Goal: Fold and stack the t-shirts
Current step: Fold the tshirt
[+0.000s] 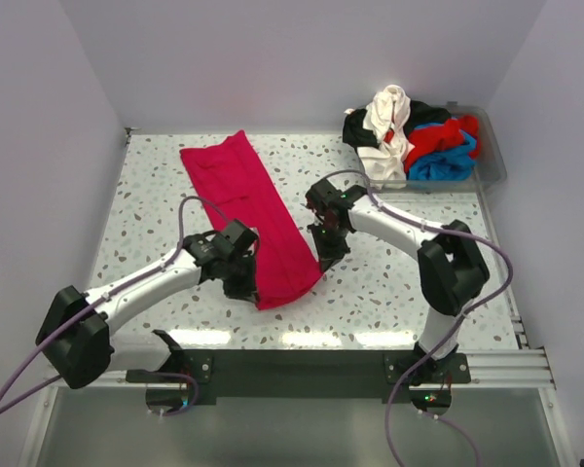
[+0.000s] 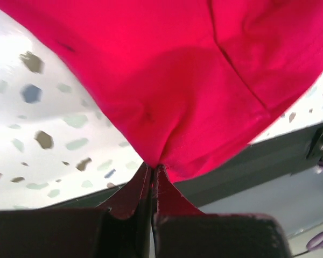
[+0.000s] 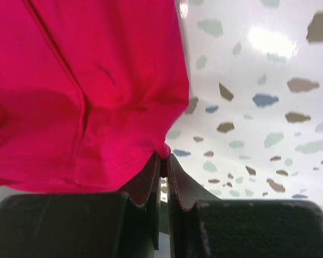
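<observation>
**Inspector:** Condition and position of the item?

**Examiner:** The crimson-pink t-shirt (image 1: 245,209) lies on the table (image 1: 419,292) as a long, narrow strip. It runs slantwise from far left to near centre and is mostly smooth.

**Inspector:** Hold?

**Examiner:** The left gripper (image 2: 152,169) is pinched tight on the cloth at the strip's near-left edge. The right gripper (image 3: 163,158) is likewise clamped on the near-right edge.

**Inspector:** Step in hand?

**Examiner:** Judged to be the crosswise fold. The next move calls for raising both near corners together and carrying them level toward the far end. The other t-shirts (image 1: 409,136) lie heaped in the bin (image 1: 494,165) at far right, unfolded.
</observation>
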`<state>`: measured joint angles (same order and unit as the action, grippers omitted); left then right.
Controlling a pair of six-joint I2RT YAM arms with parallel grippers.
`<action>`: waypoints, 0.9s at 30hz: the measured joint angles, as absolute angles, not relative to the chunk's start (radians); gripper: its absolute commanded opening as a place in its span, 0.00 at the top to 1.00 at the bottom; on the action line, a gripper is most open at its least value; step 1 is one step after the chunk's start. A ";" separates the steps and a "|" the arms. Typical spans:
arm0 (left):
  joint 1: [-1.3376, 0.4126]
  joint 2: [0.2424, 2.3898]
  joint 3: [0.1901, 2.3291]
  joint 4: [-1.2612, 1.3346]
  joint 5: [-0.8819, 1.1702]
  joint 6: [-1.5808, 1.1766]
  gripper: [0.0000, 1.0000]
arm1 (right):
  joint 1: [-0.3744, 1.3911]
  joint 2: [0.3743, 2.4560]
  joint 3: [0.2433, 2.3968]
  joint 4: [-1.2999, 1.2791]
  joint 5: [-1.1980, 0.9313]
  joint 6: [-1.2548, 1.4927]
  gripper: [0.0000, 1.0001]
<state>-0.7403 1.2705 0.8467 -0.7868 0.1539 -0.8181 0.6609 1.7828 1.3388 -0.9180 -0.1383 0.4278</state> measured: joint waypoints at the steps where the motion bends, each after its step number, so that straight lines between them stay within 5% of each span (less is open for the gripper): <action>1: -0.710 1.271 0.847 -0.784 0.154 -0.813 1.00 | 0.661 1.809 1.363 -0.922 -0.136 0.428 1.00; 27: -0.283 1.549 1.068 -0.660 0.165 -0.615 1.00 | 0.577 2.400 2.217 -1.010 -0.101 0.384 1.00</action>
